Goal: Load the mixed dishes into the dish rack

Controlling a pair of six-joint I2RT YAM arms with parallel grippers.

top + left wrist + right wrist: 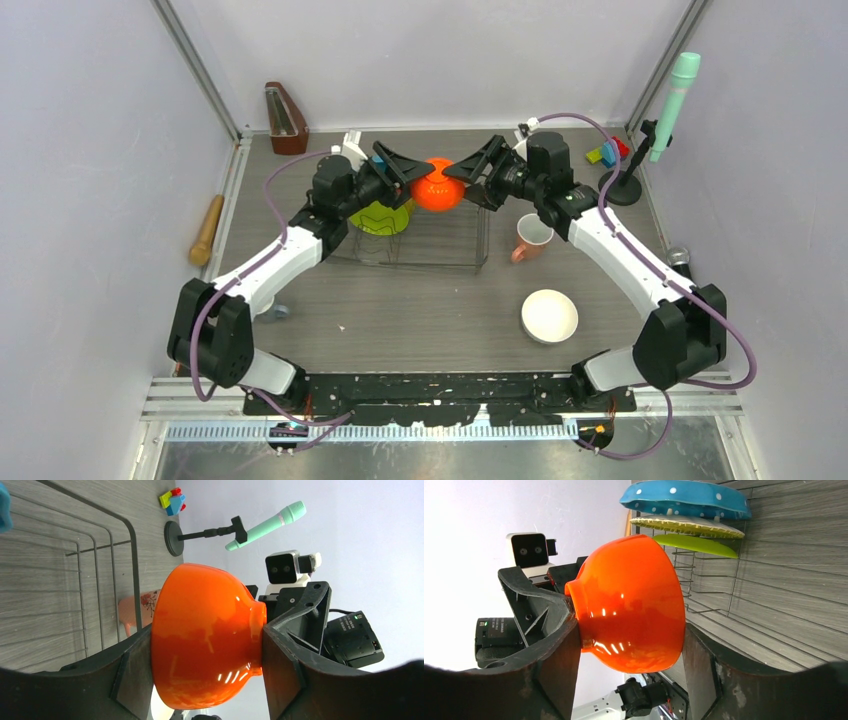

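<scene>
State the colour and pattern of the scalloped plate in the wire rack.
The scalloped plate is blue with white dots, clearest in the right wrist view.

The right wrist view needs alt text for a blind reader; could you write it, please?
An orange bowl, on its side, is clamped between the right gripper's dark fingers. Behind it, a blue dotted plate, a yellow plate and a lime green plate stand on edge in the dish rack.

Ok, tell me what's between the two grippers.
The orange bowl, with left gripper and right gripper both around it; clearest in the top view.
</scene>
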